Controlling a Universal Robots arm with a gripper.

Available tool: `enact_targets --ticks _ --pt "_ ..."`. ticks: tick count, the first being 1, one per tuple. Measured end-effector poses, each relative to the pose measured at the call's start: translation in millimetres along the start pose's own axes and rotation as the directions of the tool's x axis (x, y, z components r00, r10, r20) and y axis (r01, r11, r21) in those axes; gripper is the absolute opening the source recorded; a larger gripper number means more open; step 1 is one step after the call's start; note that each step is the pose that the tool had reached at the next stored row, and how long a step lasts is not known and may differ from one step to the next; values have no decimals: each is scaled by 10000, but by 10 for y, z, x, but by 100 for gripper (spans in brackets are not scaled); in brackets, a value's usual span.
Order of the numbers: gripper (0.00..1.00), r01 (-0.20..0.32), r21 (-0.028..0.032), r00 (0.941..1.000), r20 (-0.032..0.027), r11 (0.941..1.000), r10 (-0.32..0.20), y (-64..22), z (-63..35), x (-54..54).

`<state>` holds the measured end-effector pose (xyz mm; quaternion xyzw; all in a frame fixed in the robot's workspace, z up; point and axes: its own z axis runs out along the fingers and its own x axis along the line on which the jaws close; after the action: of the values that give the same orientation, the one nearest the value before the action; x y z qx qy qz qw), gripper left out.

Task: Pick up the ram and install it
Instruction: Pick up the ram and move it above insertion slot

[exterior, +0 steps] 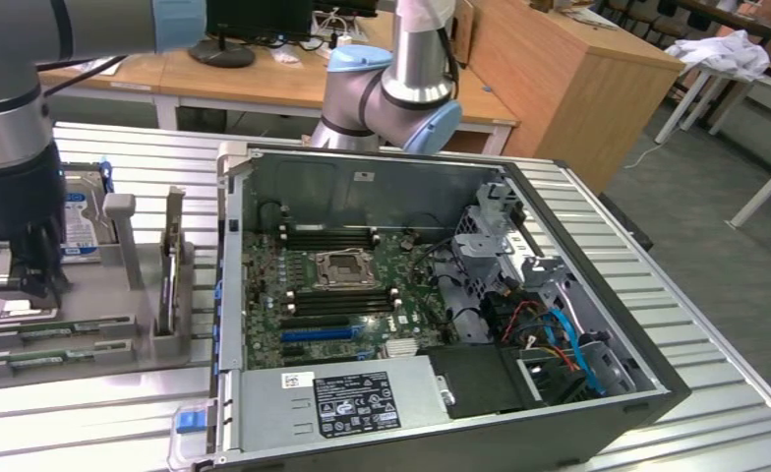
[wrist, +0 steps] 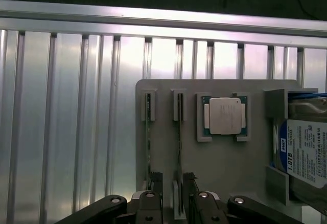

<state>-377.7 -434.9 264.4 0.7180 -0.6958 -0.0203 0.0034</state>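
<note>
The jaws stand part open above one end of the ram [wrist: 179, 132], not pinching it. The ram stands on edge in a slot of the grey fixture [wrist: 230, 173], parallel to a second stick [wrist: 148, 142]. Its long axis points toward the open computer case [exterior: 359, 182]. Beyond lie a processor [wrist: 223, 116], a hard drive [wrist: 306, 152], the ribbed aluminium desk [wrist: 61, 122] and a wooden cabinet [exterior: 557, 69].
</note>
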Motion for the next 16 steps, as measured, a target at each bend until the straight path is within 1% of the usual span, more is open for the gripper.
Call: enact_targets --ticks 7,11,16 --pt "30 0 -1 10000 0 10000 0 -3 90 6" --pt "30 2 0 10000 0 10000 -2 -4 91 11" --pt "30 0 0 10000 0 10000 0 0 89 83"
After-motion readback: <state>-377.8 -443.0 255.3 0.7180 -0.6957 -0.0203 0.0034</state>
